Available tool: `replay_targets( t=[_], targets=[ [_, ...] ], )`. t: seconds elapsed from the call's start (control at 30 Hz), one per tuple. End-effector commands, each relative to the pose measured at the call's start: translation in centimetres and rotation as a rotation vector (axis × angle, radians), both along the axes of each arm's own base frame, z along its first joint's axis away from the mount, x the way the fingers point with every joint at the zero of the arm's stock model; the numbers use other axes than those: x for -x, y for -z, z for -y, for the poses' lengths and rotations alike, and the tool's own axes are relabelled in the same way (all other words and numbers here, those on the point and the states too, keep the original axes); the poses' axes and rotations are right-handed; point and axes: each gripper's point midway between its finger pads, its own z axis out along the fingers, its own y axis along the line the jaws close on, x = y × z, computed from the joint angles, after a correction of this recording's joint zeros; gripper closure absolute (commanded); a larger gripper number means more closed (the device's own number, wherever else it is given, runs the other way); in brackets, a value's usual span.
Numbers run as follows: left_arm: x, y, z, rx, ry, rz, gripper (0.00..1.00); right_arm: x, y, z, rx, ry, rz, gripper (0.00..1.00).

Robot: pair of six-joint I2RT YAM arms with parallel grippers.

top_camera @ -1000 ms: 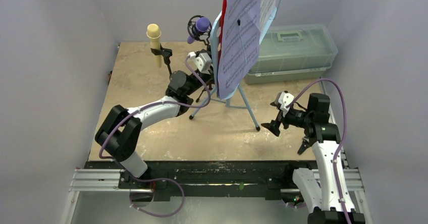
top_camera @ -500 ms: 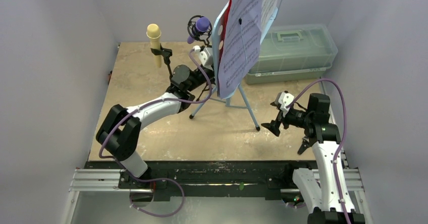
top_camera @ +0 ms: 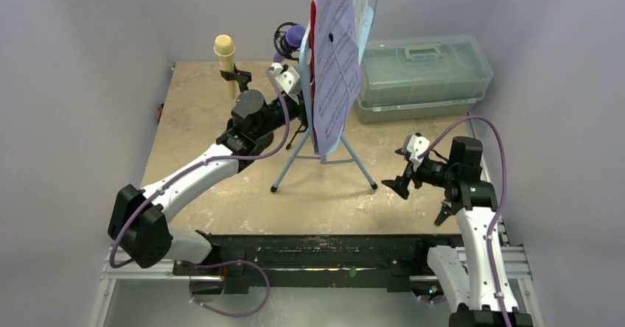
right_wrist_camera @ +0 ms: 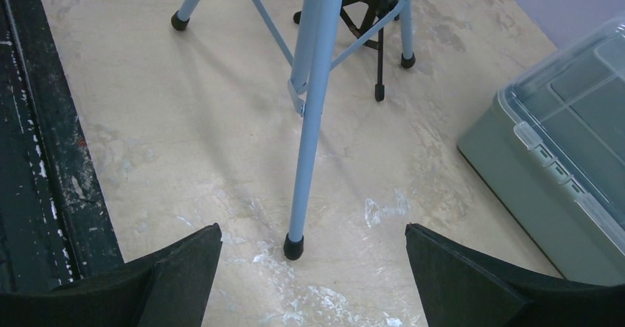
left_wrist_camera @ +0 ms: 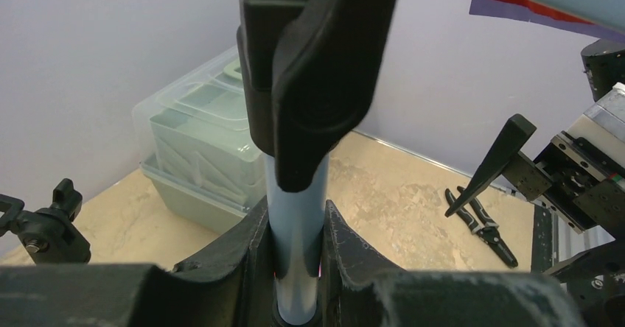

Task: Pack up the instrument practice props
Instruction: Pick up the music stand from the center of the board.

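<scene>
Item: light-blue music stand point(top_camera: 304, 62), standing mid-table on spread tripod legs, just in front and to the left of the translucent grey-green plastic box point(top_camera: 424, 69). Its desk carries printed sheet music point(top_camera: 335, 54), with the edge of a red folder point(top_camera: 316, 3) showing behind the pages. Left gripper point(left_wrist_camera: 295, 238): closed on the stand's blue centre pole, one finger pressed to each side, just below a black clamp knob point(left_wrist_camera: 309, 84). Right gripper point(right_wrist_camera: 309, 275): jaws spread wide, holding nothing, hanging low over the table point(top_camera: 199, 99) at the right, facing the stand's nearest leg, whose black foot appears to rest on the tabletop. Accessories at the far left: cream microphone point(top_camera: 224, 47), upright in a black mic holder point(top_camera: 239, 78); purple microphone point(top_camera: 295, 34), in a second black holder point(top_camera: 282, 43), just behind the stand. Other contents: small black pliers point(left_wrist_camera: 479, 220), lying flat on the table near the right arm's base, apart from the stand.
</scene>
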Motion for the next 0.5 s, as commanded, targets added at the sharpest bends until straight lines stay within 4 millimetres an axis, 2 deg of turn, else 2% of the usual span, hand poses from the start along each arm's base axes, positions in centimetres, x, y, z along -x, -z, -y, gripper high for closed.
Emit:
replay_targets(
  t=[0.0, 0.17, 0.47],
  targets=[
    [1.7, -7.2, -1.2, 0.201, 0.046, 0.086, 1.00, -0.1, -1.1, -0.1, -0.007, -0.009, 0.038, 0.01],
    [2.2, -8.8, -0.7, 0.214, 0.103, 0.124, 1.00, -0.1, -1.0, -0.1, -0.007, -0.009, 0.037, 0.01],
    [4.5, -11.9, -0.8, 0.184, 0.184, 0.213, 1.00, -0.1, -0.9, -0.1, -0.006, -0.011, 0.032, 0.01]
  ],
)
